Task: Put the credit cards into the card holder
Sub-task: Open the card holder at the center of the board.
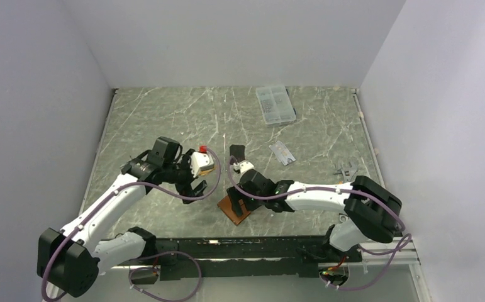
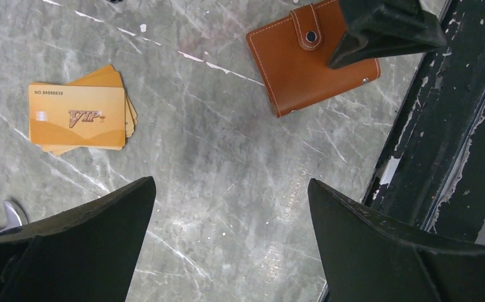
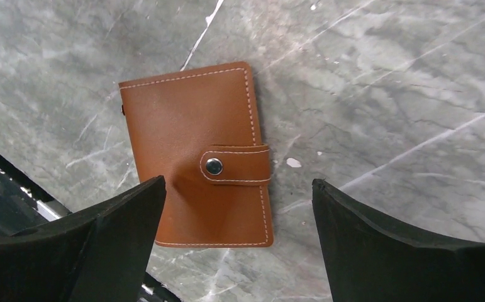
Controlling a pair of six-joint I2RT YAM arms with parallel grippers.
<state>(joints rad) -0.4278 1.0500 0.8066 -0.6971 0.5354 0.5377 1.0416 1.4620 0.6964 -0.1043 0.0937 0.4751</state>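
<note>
Left wrist shows one card holder [image 2: 309,63], one stack of credit cards [image 2: 79,116].

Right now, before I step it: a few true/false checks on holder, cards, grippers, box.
1. The card holder is closed, tab snapped. True.
2. The left gripper grips an orange card. False: it is open and empty; the orange cards lie stacked on the table.
3. The right gripper is open over the card holder. True.
4. The clear box touches the card holder. False: it sits near the far edge, well apart.
</note>
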